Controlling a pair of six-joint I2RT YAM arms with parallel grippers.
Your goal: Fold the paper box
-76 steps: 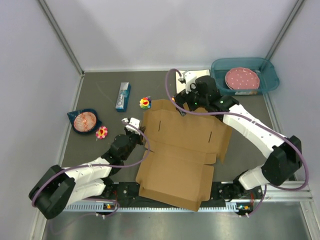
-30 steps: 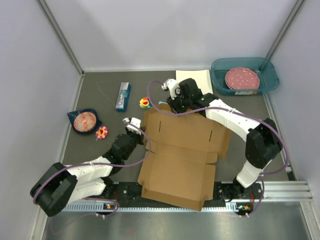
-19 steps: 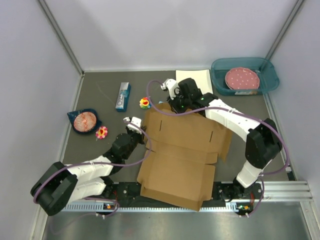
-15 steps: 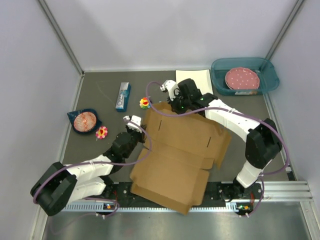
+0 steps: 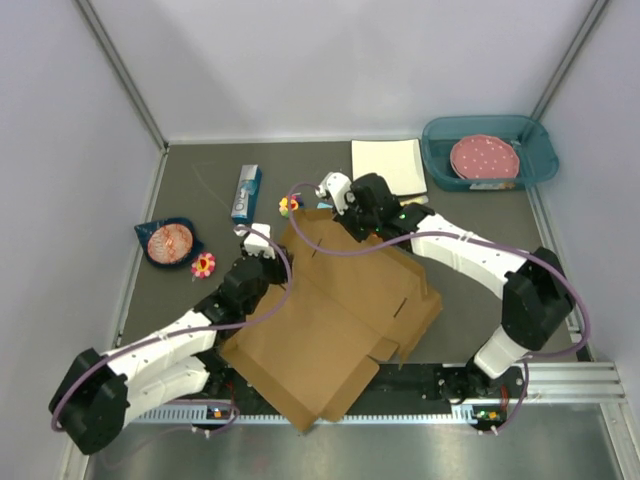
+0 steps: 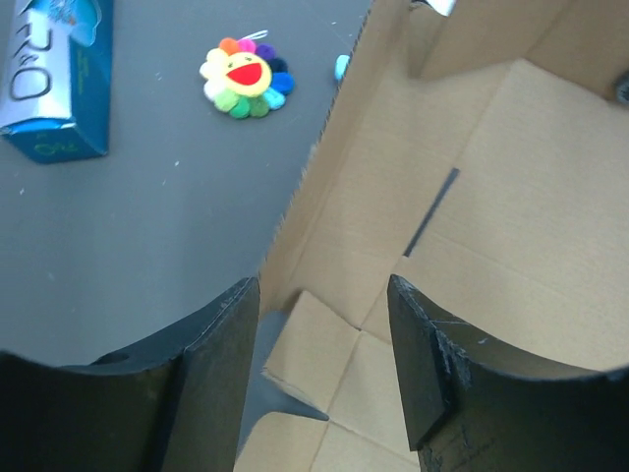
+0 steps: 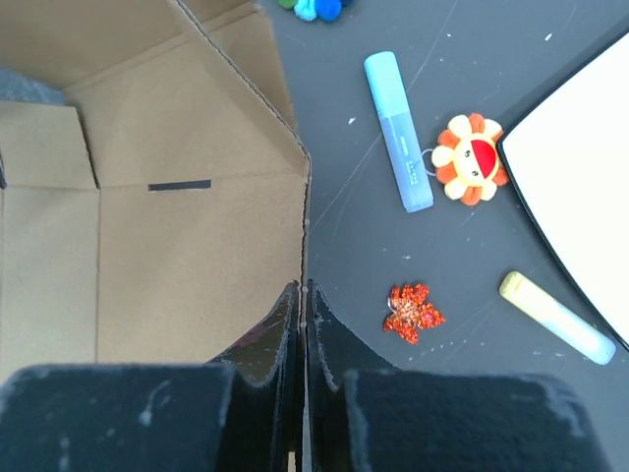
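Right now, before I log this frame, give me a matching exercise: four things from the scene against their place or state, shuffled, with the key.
Things:
1. left gripper
2. right gripper
3. pink dotted plate
4. blue carton

Place or state:
A. inside the teal bin
B. shut on the edge of the paper box
C. lying on the table, left of the paper box
D. open

Pairs: 1-D, 2-B, 3-A, 4-C
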